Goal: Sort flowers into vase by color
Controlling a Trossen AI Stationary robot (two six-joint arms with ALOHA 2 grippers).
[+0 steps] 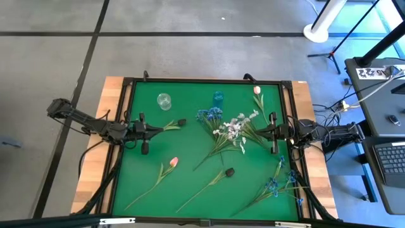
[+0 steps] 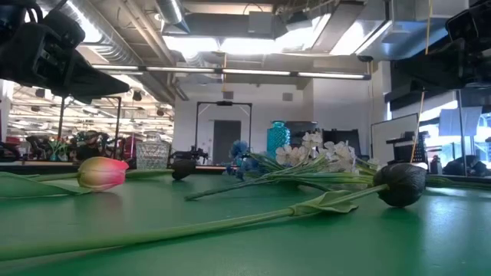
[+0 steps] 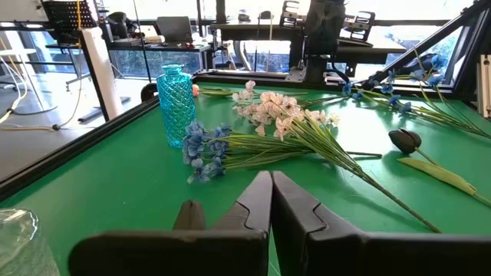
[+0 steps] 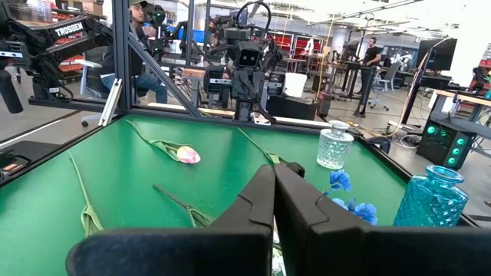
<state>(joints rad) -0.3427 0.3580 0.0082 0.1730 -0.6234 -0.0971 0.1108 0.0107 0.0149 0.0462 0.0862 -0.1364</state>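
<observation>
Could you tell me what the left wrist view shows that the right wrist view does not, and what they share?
Only the left wrist view shows the spray of white flowers lying on the green table, the whole blue flower cluster and a dark tulip bud.

Only the right wrist view shows the pink tulip, the whole clear glass vase and people in the room behind.

Both show the blue glass vase and the view's own shut gripper: left gripper, right gripper.
</observation>
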